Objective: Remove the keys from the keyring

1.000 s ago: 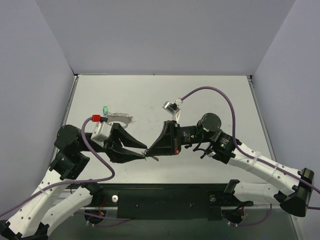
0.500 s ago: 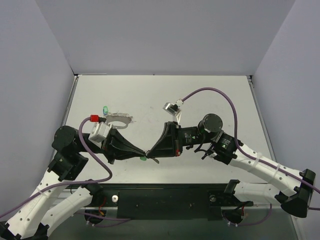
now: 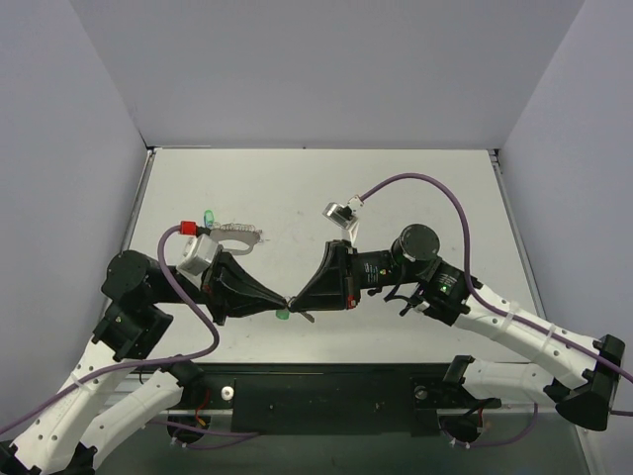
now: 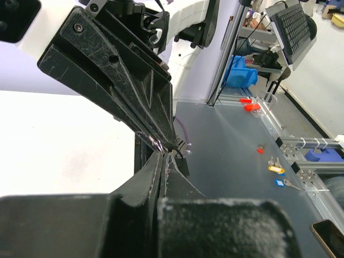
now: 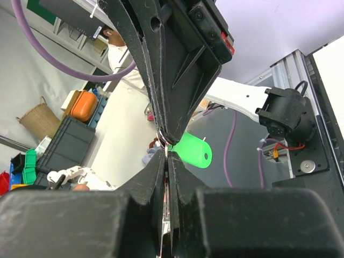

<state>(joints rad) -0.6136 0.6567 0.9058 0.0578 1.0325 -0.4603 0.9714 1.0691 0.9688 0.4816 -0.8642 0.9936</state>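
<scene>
My left gripper [image 3: 286, 302] and right gripper [image 3: 294, 299] meet tip to tip above the white table [image 3: 425, 188], both jaws pressed together. A tiny key with a green plastic head [image 5: 193, 151] hangs at that meeting point, seemingly pinched by the left jaws. The toothed silvery oval thing [image 3: 237, 234] lies well apart, on the table behind the left gripper.

Key [image 5: 193, 150] head glossy grn plastic, keyring [image 3: 237, 235] silvery metal, left pincer [image 4: 163, 161] matt blk plastic, scuffed

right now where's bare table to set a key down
Free: the far table strip along the back wall, and its right edge. Crowded: where left claw meets right claw at the green key, and around the toothed oval thing.
</scene>
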